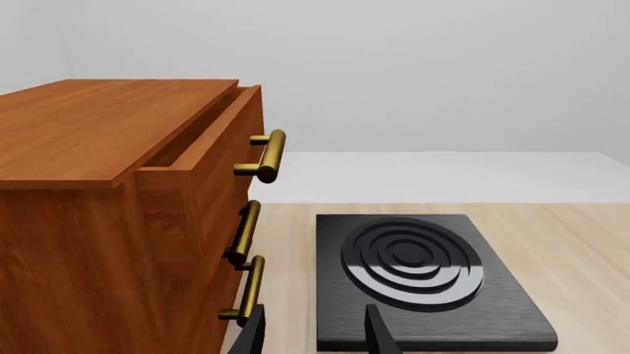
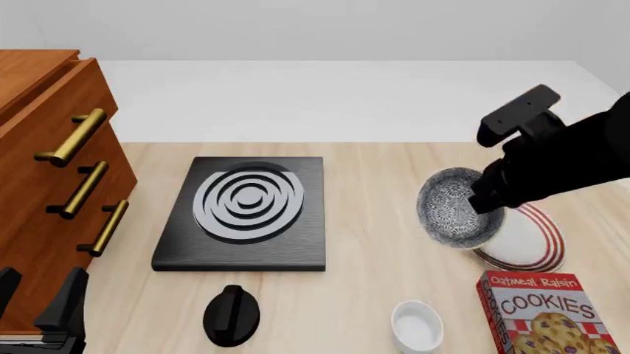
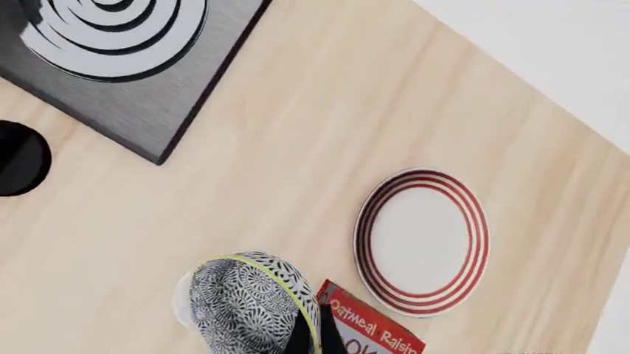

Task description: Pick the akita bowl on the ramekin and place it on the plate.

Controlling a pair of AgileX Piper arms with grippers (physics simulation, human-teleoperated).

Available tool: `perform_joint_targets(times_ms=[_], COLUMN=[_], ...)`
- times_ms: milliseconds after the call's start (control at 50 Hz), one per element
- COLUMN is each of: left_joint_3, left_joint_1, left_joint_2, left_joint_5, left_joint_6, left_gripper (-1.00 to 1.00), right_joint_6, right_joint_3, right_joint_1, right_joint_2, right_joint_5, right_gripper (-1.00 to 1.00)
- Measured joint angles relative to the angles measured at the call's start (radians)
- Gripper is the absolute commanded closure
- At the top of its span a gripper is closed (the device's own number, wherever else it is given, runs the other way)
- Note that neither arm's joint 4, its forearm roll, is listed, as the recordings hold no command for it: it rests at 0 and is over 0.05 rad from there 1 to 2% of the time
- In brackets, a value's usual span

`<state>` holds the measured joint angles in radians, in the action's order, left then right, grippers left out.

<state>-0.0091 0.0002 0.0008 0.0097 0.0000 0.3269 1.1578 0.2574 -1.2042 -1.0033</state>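
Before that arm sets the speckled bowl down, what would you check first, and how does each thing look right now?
1. Bowl held: the right end effector pinches the rim of the akita bowl. Ok.
2. Bowl off the ramekin: lifted away, ramekin stands alone near the table's front edge. Ok.
3. Plate free: nothing lies on it. Ok.
4. Bowl level: it hangs tilted, its inside facing the front camera. Not ok for setting down flat.
5. Bowl over the plate: it overlaps the plate's left edge in the front view; true alignment cannot tell.
6. Cookies box close beside the plate: clearance cannot tell.
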Motion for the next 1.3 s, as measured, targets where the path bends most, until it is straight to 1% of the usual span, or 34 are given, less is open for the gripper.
perform_joint_targets(times_ms=[260, 440, 520, 800, 980, 1220, 1300], left_joint_3=[0.0, 0.0, 0.0, 0.0, 0.0, 0.0, 0.0], left_joint_1=[0.0, 0.0, 0.0, 0.0, 0.0, 0.0, 0.0], left_joint_2=[0.0, 0.0, 0.0, 0.0, 0.0, 0.0, 0.0], left_joint_5=[0.0, 0.0, 0.0, 0.0, 0.0, 0.0, 0.0], left_joint_6=[0.0, 0.0, 0.0, 0.0, 0.0, 0.0, 0.0], left_gripper=[-1.0, -1.0, -1.0, -1.0, -1.0, -1.0, -1.0], right_joint_6=[0.007, -0.004, -0.005, -0.041, -0.05, -0.073, -0.069], right_joint_3=[0.027, 0.019, -0.001, -0.099, -0.153, -0.191, -0.194], right_joint_1=[-0.094, -0.16, -0.186, -0.253, -0.294, -0.341, -0.367], right_joint_2=[-0.066, -0.083, -0.083, -0.06, -0.051, -0.066, -0.085], right_joint_5=[0.047, 0.089, 0.116, 0.219, 0.279, 0.349, 0.371], right_gripper=[1.0, 1.0, 1.0, 1.0, 1.0, 1.0, 1.0])
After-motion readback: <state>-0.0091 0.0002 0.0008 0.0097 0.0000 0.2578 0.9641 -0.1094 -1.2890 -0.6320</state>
